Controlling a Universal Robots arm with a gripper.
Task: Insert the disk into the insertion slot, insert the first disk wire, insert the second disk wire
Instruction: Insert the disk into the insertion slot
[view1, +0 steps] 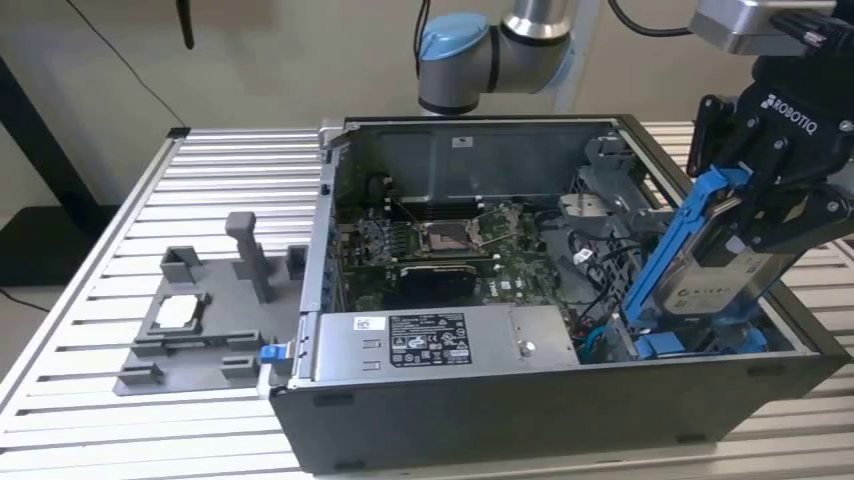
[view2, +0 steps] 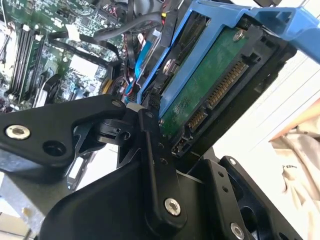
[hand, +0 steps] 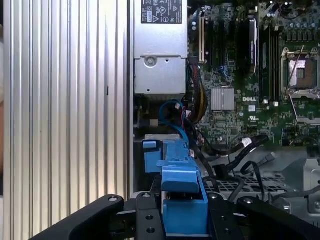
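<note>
My gripper (view1: 761, 225) is shut on the disk (view1: 727, 275), a silver-grey drive in a bright blue carrier (view1: 674, 250). The disk stands steeply tilted over the front corner of the black computer case, on the exterior view's right. Its lower end reaches down to the insertion slot (view1: 603, 338), which it largely hides. In the second wrist view the disk's green circuit board (view2: 210, 95) and connector row face the camera between the black fingers (view2: 152, 150). In the first wrist view the blue carrier (hand: 182, 195) sits between the finger links, above loose black cables (hand: 245, 145) and a blue cable (hand: 172, 107).
The grey power supply box (view1: 427, 340) lies along the case's front wall, with the motherboard (view1: 454, 240) behind it. A grey plastic fixture (view1: 200, 320) with upright posts stands on the slatted aluminium table (view1: 80, 400) at the exterior view's left.
</note>
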